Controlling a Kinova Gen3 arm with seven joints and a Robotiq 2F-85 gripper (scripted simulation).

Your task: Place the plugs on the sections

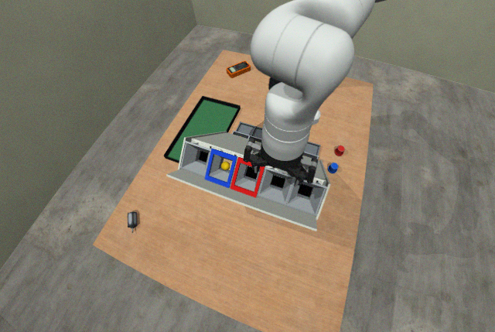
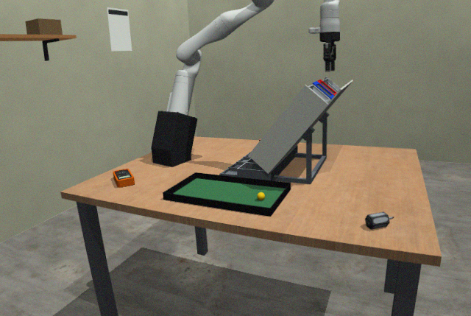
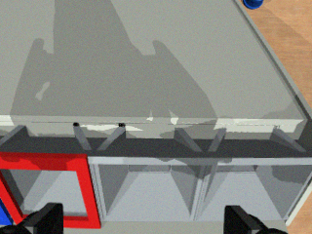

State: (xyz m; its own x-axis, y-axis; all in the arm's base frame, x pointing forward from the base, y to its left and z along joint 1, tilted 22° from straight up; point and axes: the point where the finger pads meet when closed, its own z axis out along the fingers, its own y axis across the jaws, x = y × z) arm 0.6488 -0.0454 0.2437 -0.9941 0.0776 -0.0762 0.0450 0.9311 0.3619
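Neither plug has been placed: the red plug (image 1: pixel 339 150) and the blue plug (image 1: pixel 332 167) (image 3: pixel 253 4) both stand on the desk (image 1: pixel 223 240) (image 2: pixel 353 175) (image 3: pixel 288 29), right of centre in the top view, beyond the end of the sloping cover (image 1: pixel 223 139) (image 2: pixel 291 126) (image 3: pixel 195 29). One yellow marble (image 1: pixel 225 166) sits inside the blue-banded funnel (image 1: pixel 217 182) (image 2: pixel 333 96) (image 3: pixel 4 214), and another marble (image 2: pixel 260 196) lies in the green tray (image 1: pixel 184 126) (image 2: pixel 216 205), low in the exterior view. The first may well be resting on the blocked pipe, which would make blue's outlet a matter of elimination. The pictures do not show whether red's outlet has been found; the arm (image 1: pixel 285 132) (image 2: pixel 330 15) hides part of the sections (image 1: pixel 236 132) (image 2: pixel 232 171). Both placements are left, with perhaps more marble testing first. The jaws stand fully open and have hold of nothing, just above the row's upper edge. In the wrist view they show at the lower left and lower right, the left one over the red-banded funnel (image 1: pixel 244 193) (image 2: pixel 334 93) (image 3: pixel 44 160). The blue plug is far outside their gap, at the upper right of that frame; the red plug is out of that view
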